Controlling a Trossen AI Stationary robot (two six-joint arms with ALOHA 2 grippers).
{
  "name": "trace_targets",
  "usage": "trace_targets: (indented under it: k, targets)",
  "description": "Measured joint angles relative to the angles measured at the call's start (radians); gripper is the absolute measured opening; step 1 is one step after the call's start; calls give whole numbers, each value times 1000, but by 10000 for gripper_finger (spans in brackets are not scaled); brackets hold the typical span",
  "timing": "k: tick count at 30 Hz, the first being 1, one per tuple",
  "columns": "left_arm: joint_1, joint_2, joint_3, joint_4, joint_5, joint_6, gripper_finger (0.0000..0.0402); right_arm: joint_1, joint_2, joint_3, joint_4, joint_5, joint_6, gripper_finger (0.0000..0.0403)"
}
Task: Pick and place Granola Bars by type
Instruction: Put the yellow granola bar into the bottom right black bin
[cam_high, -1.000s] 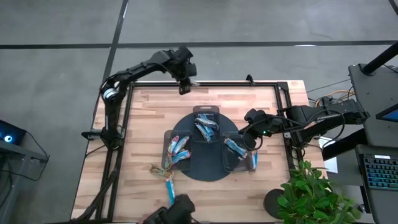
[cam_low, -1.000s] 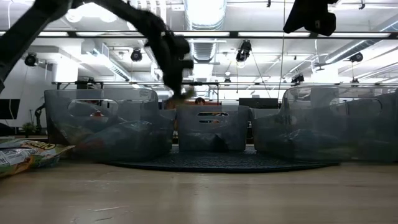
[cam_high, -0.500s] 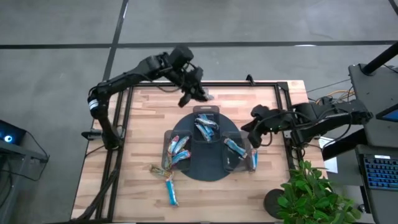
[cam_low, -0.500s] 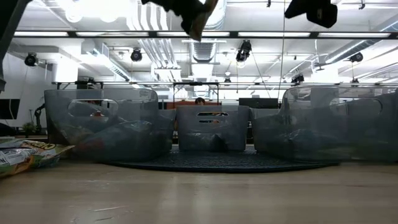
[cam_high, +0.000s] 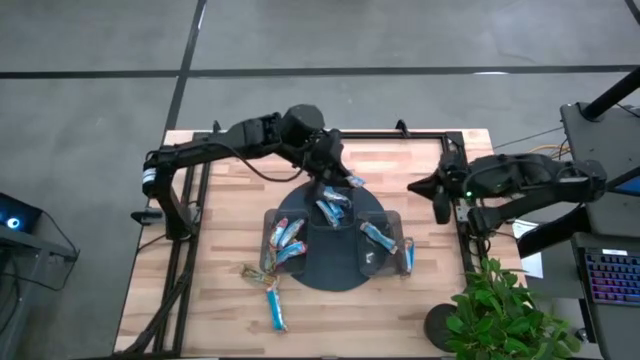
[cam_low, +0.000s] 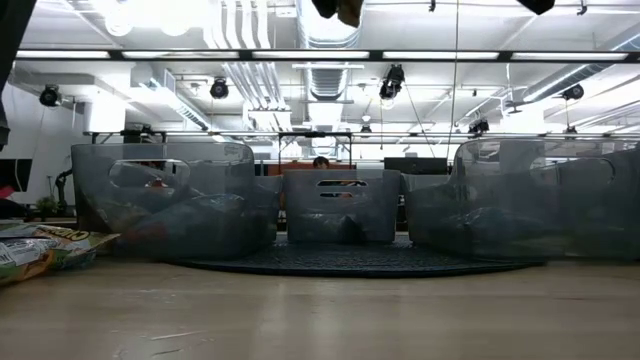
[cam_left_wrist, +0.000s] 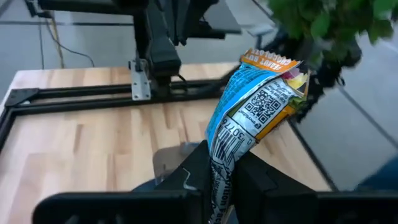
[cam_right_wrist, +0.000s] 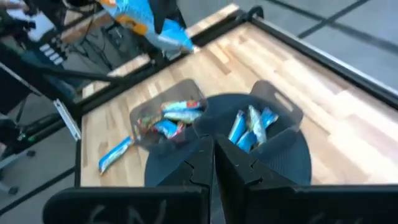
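Observation:
My left gripper (cam_high: 338, 174) hangs above the far rim of the dark round tray (cam_high: 335, 278), shut on a light-blue granola bar with an orange end (cam_left_wrist: 258, 102), which also shows in the high view (cam_high: 353, 181). The tray holds three clear bins. Blue bars lie in the far bin (cam_high: 330, 205) and the right bin (cam_high: 380, 238), and mixed bars lie in the left bin (cam_high: 285, 235). Loose bars (cam_high: 272, 300) lie flat on the table near the tray's left. My right gripper (cam_high: 441, 205) is shut on nothing at the table's right edge. My left gripper pinches one end of the bar's wrapper (cam_left_wrist: 219, 165) between its two fingers. The fingers slant down from the table's far left. The bar sticks out ahead of the fingers, its orange end (cam_left_wrist: 270, 62) foremost and crumpled. It is lifted clear of table and bins.
A black frame rail (cam_high: 400, 135) runs along the table's far edge and down its sides. A potted plant (cam_high: 505, 315) stands past the near right corner. Bare wood (cam_high: 230, 190) lies left of the tray and along the near edge.
My left gripper has swung from the table's far edge toward the tray and risen, carrying the bar clear of the table; it has tipped nearer to level. My right gripper has drawn back from the right bin toward the table's right edge and gone up.

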Motion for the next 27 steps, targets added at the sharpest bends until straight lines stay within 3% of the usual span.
trace_targets:
  k: [7, 16, 27]
  targets:
    - [-42, 0, 0, 84, -93, -100, 28, 0, -49, 0, -30, 55, -29, 8]
    - [-89, 80, -2, 245, -117, -212, 28, 0, -53, 0, -61, 75, -30, 8]
    - [-156, 226, -2, 320, -117, -190, 28, 0, -56, 0, -75, 75, -34, 8]
